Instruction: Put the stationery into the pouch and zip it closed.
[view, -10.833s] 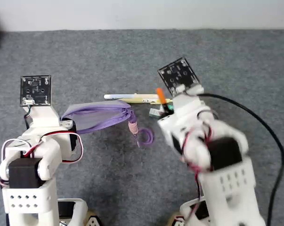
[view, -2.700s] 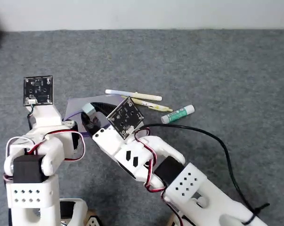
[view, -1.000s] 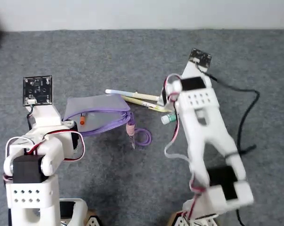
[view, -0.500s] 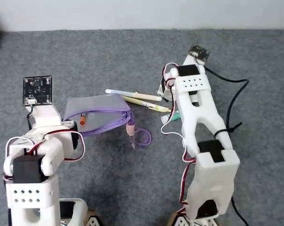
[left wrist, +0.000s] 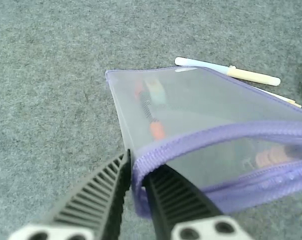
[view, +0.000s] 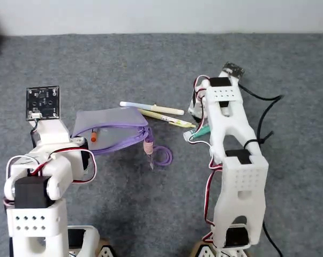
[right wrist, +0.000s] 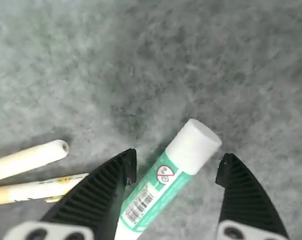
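Grey carpet (view: 150, 59); right gripper (right wrist: 176, 162) spread wide astride glue stick (right wrist: 161, 189): light, stiff, probably prone to rolling, best pinched mid-barrel. Left gripper (left wrist: 138, 167) clamped on soft pouch (left wrist: 206, 110) corner.

one pouch (view: 110, 127), two pens (view: 150, 108), one glue stick (right wrist: 163, 185), one orange-capped marker (left wrist: 149, 114).
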